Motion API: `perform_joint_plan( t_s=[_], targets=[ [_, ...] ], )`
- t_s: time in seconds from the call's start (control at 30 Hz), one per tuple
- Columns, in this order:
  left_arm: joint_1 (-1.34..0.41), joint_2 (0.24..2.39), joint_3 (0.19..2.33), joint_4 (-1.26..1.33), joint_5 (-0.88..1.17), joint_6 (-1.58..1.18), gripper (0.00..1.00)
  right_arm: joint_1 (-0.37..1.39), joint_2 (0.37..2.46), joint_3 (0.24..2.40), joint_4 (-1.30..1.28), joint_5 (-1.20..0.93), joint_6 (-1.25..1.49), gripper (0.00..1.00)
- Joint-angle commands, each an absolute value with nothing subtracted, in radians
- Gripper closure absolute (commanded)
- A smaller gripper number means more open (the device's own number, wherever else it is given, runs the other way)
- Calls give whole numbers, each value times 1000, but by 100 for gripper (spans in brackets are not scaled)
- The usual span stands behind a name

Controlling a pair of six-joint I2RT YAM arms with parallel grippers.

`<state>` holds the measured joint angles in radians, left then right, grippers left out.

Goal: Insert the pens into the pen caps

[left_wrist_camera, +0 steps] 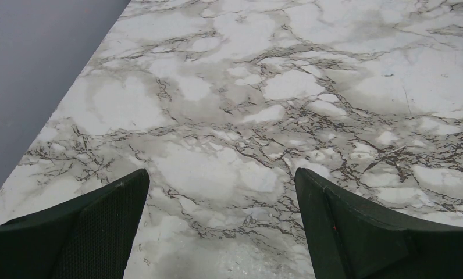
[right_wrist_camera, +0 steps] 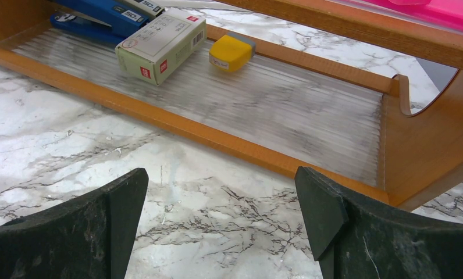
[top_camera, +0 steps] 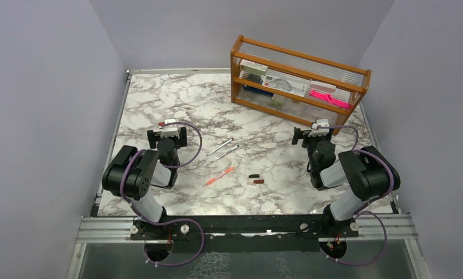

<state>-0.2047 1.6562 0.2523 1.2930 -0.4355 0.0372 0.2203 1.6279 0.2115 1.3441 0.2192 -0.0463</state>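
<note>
The marble table (top_camera: 159,99) carries a wooden rack (top_camera: 302,56) toward its 1 o'clock corner. The left gripper (left_wrist_camera: 220,180) hovers over bare marble near 9 o'clock, jaws spread wide and empty. The right gripper (right_wrist_camera: 220,180), equally wide and empty, faces the rack's lower shelf. Two silvery-grey pens (top_camera: 220,146) lie side by side near the centre, with the orange-red pen (top_camera: 219,176) toward 6 o'clock from them. The black cap (top_camera: 253,175) and dark red cap (top_camera: 256,181) lie together at its 3 o'clock.

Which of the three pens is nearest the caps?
The orange pen, lying alone just left of the black cap and red cap. The left grey pen and right grey pen lie side by side, farther off.
</note>
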Motion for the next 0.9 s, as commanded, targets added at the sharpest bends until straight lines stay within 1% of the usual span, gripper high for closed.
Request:
perform_joint_plan(
  t_s=[0.0, 0.13, 0.23, 0.4, 0.47, 0.53, 0.57, 0.63, 0.7, 0.73, 0.77, 0.8, 0.83, 0.87],
  targets=[
    [-199, 1654, 254, 1312, -420, 31, 1, 212, 1633, 218, 1368, 202, -43, 0],
    [-200, 1647, 250, 1321, -427, 30, 1, 212, 1633, 218, 1367, 202, -43, 0],
    [-202, 1600, 257, 1264, -427, 29, 1, 212, 1633, 218, 1367, 202, -42, 0],
    [-269, 1419, 295, 1087, -513, 73, 1, 212, 1632, 218, 1368, 202, -42, 0],
    [-294, 1320, 303, 1048, -512, 3, 1, 212, 1634, 218, 1367, 202, -43, 0],
    [-307, 1227, 322, 995, -423, -96, 1, 212, 1633, 218, 1367, 203, -42, 0],
    [-316, 1189, 348, 945, -393, -158, 1, 212, 1632, 216, 1370, 202, -41, 0],
    [-339, 1125, 433, 767, -373, -299, 1, 212, 1612, 190, 1416, 218, -50, 0],
    [-348, 1084, 494, 672, -294, -341, 1, 211, 1565, 149, 1457, 206, -59, 0],
    [-350, 1064, 503, 646, -265, -371, 1, 225, 1522, 128, 1471, 286, -61, 0],
    [-350, 1044, 509, 604, -259, -405, 1, 232, 1449, 118, 1430, 332, -50, 0],
    [-350, 1031, 520, 556, -259, -448, 1, 232, 1359, 120, 1356, 369, -33, 0],
    [-350, 1022, 535, 498, -249, -495, 1, 233, 1256, 136, 1228, 417, 27, 0],
    [-350, 1018, 558, 449, -211, -504, 1, 233, 1145, 172, 1055, 467, 144, 0]
  ],
)
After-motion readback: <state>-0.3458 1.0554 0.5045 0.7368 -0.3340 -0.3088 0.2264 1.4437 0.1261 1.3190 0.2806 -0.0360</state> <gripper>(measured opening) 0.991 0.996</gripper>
